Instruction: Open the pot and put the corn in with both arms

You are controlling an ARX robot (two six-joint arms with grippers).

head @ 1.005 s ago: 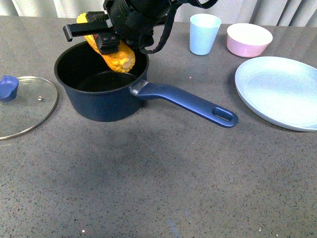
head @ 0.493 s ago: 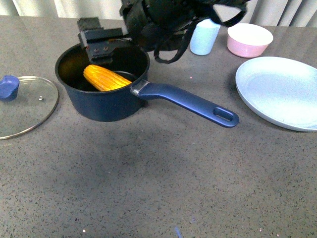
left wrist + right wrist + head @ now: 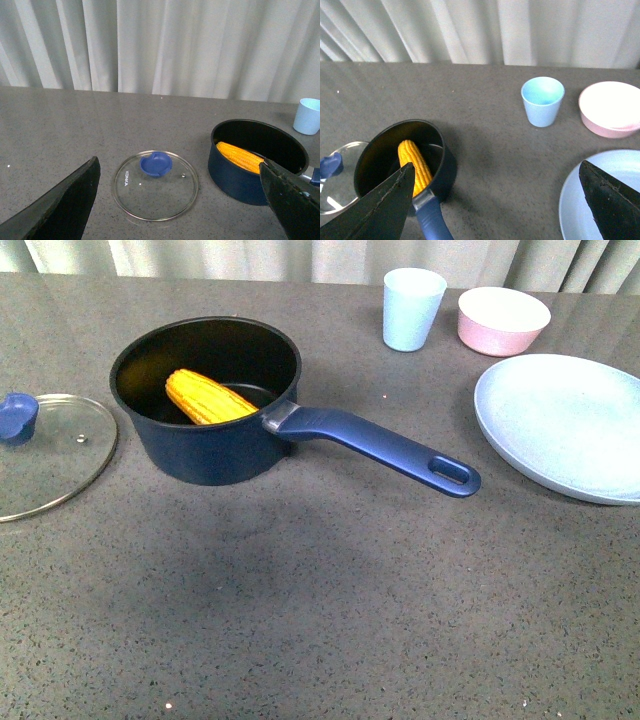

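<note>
The navy pot [image 3: 225, 455] stands uncovered at the table's left-centre, its long handle [image 3: 385, 448] pointing to the right front. The yellow corn [image 3: 207, 397] lies inside it, leaning on the wall; it also shows as corn [image 3: 241, 156] and corn [image 3: 415, 165] in the wrist views. The glass lid [image 3: 48, 452] with its blue knob [image 3: 17, 417] rests flat on the table left of the pot. Neither arm appears in the front view. My left gripper [image 3: 186, 206] hangs open high above lid [image 3: 156, 186] and pot [image 3: 241, 176]. My right gripper [image 3: 499, 206] hangs open high above the table, right of the pot [image 3: 442, 172].
A pale blue cup [image 3: 412, 308] and a pink bowl [image 3: 503, 320] stand at the back right. A large light blue plate [image 3: 565, 425] lies at the right edge. Curtains hang behind the table.
The right gripper let the corn go into the pot, then drew back up and out of the front view. The corn now lies inside the pot. Lid and pot have not moved.
</note>
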